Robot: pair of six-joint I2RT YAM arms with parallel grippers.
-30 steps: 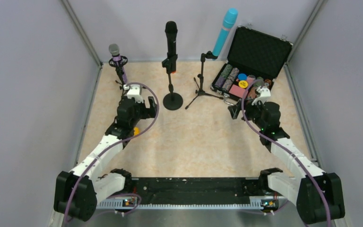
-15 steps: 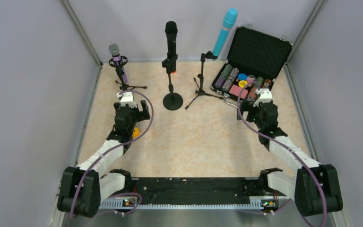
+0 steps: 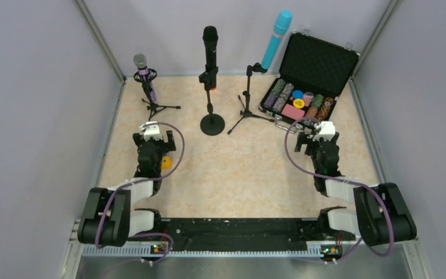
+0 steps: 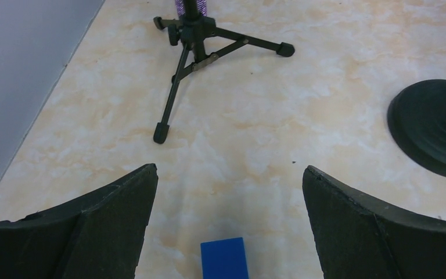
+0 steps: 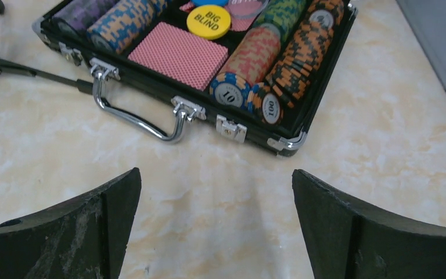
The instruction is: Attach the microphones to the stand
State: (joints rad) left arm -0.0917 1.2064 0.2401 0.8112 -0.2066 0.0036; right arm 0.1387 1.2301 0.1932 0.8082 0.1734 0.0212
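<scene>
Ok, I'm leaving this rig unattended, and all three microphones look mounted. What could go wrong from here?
1. The blue microphone leans in its thin tripod stand beside the open chip case. It is top-heavy and might tip if bumped.
2. The open left gripper faces the purple microphone's small tripod; a forward move could catch a leg.
3. The open right gripper faces the case handle and could snag it.
</scene>
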